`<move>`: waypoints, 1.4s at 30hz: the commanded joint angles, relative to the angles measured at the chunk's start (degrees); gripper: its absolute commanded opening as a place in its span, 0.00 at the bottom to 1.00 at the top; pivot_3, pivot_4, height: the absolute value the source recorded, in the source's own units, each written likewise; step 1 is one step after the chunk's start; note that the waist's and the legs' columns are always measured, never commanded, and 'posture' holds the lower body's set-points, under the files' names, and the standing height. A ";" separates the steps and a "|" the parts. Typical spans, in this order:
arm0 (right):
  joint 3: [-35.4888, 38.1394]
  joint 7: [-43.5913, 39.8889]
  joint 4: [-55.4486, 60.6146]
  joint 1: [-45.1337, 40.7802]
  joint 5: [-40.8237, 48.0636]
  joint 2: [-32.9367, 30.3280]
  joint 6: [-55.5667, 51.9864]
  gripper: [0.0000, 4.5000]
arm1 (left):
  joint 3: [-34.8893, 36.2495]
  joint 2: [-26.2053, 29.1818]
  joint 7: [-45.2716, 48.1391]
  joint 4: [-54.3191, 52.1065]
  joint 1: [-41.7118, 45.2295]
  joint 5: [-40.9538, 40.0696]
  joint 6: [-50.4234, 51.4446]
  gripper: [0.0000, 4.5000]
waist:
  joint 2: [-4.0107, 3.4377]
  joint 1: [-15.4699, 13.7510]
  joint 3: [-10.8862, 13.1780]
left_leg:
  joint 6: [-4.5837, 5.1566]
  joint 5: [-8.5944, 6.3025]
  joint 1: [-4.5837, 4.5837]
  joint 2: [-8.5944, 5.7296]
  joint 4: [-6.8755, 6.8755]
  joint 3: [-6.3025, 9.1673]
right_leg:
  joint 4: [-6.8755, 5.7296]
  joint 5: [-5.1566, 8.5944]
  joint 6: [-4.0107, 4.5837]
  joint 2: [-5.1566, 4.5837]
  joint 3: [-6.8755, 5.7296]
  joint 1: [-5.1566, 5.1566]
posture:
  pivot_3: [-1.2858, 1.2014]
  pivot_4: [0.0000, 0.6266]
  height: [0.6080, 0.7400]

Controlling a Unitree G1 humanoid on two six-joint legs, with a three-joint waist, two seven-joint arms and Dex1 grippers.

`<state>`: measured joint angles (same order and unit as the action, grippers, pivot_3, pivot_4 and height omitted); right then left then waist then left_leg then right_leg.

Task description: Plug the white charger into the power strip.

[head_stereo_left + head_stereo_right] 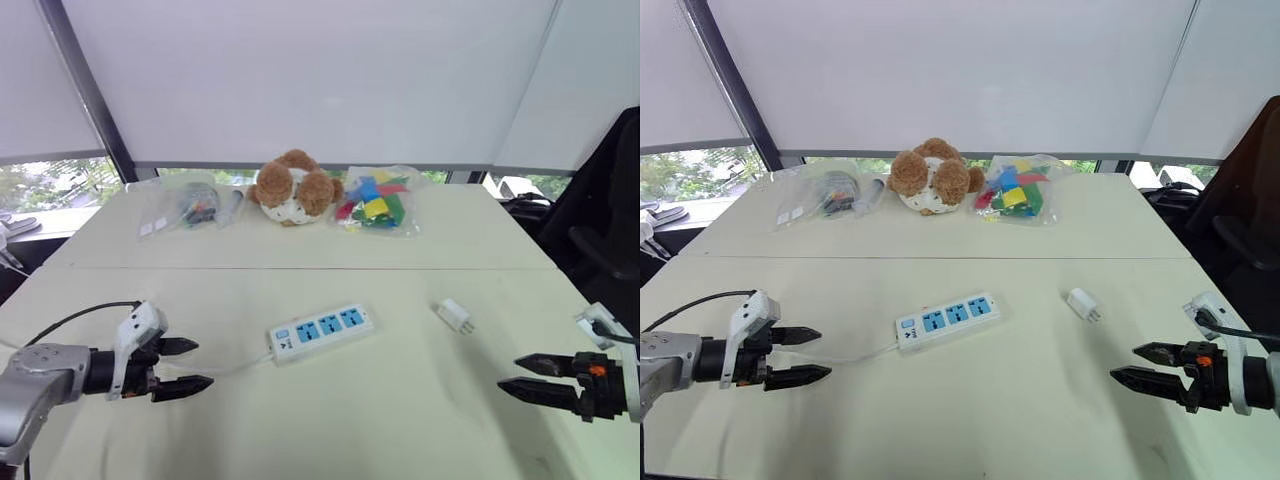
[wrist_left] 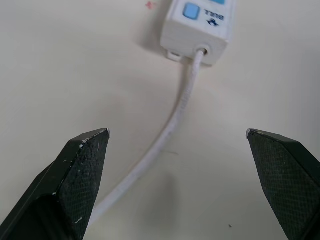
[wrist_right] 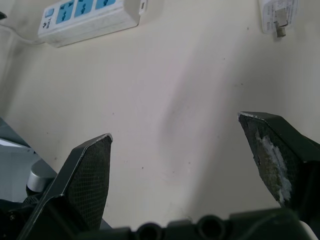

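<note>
A: Where is the white charger (image 1: 455,316)?
B: Flat on the table (image 1: 400,420), at 3 o'clock from the power strip (image 1: 321,332), apart from it, unplugged
A: And the grippers?
B: The left gripper (image 1: 204,363) is at the strip's 8 o'clock, jaws spread and empty, in line with the strip's cable (image 2: 170,135). The right gripper (image 1: 508,372) is at the charger's 5 o'clock, jaws likewise wide and empty
</note>
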<state>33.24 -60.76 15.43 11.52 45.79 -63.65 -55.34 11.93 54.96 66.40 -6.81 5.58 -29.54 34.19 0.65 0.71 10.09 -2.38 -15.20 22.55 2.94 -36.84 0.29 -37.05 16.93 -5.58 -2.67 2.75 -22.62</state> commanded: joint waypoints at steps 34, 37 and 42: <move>-6.33 5.91 7.46 -11.82 1.49 2.46 -1.07 0.97 | -15.44 -13.96 3.18 8.96 15.21 9.47 -19.97 1.00 | 0.00 -0.19 -0.01 | 0.00 0.00 0.02 -0.03 -0.19 -0.01 | -0.04 -0.10 -0.19 0.00 0.02 0.10 | 0.52 0.24 0.99; -7.11 7.20 9.72 -12.37 2.15 3.27 -1.62 0.97 | -17.89 -16.81 3.48 11.77 16.01 11.32 -23.26 1.00 | 0.02 0.09 -0.01 | 0.01 -0.01 0.02 -0.02 -0.19 0.02 | -0.06 -0.15 -0.28 0.04 0.03 0.08 | 0.52 0.24 0.99; -6.17 9.47 13.01 -10.87 3.41 5.29 -2.64 0.97 | -19.03 -22.51 -2.37 22.52 19.57 16.82 -30.34 1.00 | -0.01 -0.30 -0.02 | 0.13 -0.07 0.00 -0.02 -0.22 0.06 | -0.18 -0.17 -0.33 0.06 0.02 0.06 | 0.52 0.24 0.99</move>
<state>25.35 -51.79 26.49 0.41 48.14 -58.92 -57.87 -7.31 32.84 65.62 13.59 24.35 -14.12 6.28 0.64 0.41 10.06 -2.25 -15.27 22.54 2.91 -37.08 0.35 -37.23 16.76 -5.91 -2.61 2.77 -22.52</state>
